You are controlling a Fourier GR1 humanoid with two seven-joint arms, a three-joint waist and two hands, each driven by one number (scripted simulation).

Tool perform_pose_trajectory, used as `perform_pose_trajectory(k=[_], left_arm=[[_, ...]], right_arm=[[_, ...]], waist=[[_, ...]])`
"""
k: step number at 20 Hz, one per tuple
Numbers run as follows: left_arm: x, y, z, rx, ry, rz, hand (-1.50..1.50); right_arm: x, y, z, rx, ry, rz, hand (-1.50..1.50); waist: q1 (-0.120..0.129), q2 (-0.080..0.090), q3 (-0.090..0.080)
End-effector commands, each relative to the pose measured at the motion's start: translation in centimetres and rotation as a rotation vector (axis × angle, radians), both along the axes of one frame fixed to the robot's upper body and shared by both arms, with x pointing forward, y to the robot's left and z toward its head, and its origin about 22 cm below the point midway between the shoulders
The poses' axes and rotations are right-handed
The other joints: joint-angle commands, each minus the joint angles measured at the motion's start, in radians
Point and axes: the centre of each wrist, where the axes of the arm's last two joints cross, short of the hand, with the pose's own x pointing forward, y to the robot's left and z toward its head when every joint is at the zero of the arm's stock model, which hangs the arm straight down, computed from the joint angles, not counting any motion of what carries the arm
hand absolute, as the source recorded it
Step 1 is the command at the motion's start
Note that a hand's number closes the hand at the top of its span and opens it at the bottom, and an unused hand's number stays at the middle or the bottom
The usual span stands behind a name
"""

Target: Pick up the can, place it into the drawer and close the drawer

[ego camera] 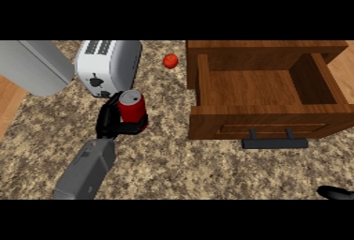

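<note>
head view showed the red can (131, 104) roughly upright, its grey top turned up toward the camera, just in front of the toaster (104, 65) at the left of the counter (180, 168). the left hand (110, 121) was grasping it: black fingers curled round the lower part of the can from its left and near side, the grey forearm running back toward the lower edge. whether the can's base rested on the counter or hung just above it could not be told.

the open drawer (262, 123) lay to the right of the can, well apart, its bare wooden floor showing and its dark handle (274, 143) on the near front. so the carry looked to be a sideways one, rightward over the drawer's left wall, with the can's long axis kept vertical. the left hand was plainly the nearer one and already had the can; the drawer was not yet closed.

the right hand (336, 192) showed only as a dark sliver at the lower right edge, and whether it was released or clenched could not be told. a small red round thing (171, 61) sat between the toaster and the drawer.
</note>
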Motion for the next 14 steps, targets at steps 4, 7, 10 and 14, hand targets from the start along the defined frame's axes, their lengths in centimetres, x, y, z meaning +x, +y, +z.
perform_pose_trajectory(k=[4, 7, 10, 14], left_arm=[[2.2, -3.2, 3.8, 0.038, -0.013, -0.115, 1.50], [4.3, -5.8, 7.8, 0.069, -0.066, -0.143, 1.50], [5.1, -7.2, 11.0, 0.078, -0.095, -0.187, 1.50], [6.8, -9.4, 16.5, 0.084, -0.085, -0.202, 1.50]], right_arm=[[-1.4, -0.4, 0.0, -0.017, 0.008, -0.023, -1.50], [-0.3, 1.3, 1.0, -0.012, -0.011, -0.038, -1.50], [-0.4, -0.5, -0.7, -0.003, -0.004, -0.037, -1.50], [0.4, 0.6, 1.6, -0.024, 0.002, -0.022, -1.50]], waist=[[0.008, -0.005, 0.001], [0.013, -0.005, 0.001], [0.010, -0.006, 0.001], [0.009, -0.003, 0.000]])
